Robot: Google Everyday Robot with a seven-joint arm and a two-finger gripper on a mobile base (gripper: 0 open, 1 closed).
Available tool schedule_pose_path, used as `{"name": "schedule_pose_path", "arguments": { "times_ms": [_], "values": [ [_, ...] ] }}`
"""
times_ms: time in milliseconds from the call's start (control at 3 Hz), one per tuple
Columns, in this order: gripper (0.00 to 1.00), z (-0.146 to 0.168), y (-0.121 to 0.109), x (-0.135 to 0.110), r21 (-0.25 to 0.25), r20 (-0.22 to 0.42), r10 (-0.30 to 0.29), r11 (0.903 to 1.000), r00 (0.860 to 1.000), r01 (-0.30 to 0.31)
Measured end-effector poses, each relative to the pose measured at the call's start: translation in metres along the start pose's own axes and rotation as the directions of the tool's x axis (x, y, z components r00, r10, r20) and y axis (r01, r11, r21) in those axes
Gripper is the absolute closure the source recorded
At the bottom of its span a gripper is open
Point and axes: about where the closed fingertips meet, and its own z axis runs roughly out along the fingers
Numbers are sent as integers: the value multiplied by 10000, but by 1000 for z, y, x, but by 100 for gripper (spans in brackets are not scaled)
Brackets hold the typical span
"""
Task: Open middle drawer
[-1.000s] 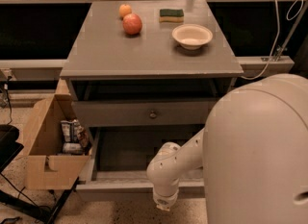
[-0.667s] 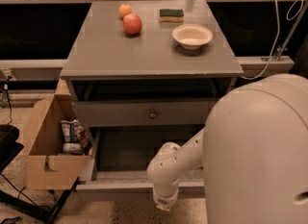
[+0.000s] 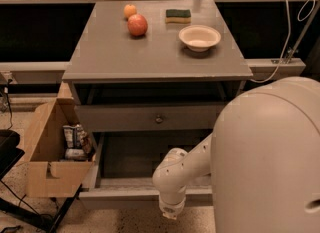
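The middle drawer sits apparently shut beneath the tabletop, its knob unclaimed. We see the end effector hanging low before the pulled-out bottom drawer. We cannot tell how far open it is. It probably has to rise to reach the knob.

The robot's rounded white body is cut off by the right and bottom edges and hides the right end of the wide, shallow grey middle drawer. The gripper, low in front of the pulled-out lowest grey drawer, points downward with little of it showing. The printed packets in the brown cardboard box are too small to read.
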Motion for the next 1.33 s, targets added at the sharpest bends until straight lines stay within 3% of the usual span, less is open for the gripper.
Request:
{"name": "schedule_pose_path", "arguments": {
  "times_ms": [1000,1333],
  "values": [
    [0,0,0,0,-1,-1,0,10000,10000,0],
    [0,0,0,0,-1,-1,0,10000,10000,0]
  ]
}}
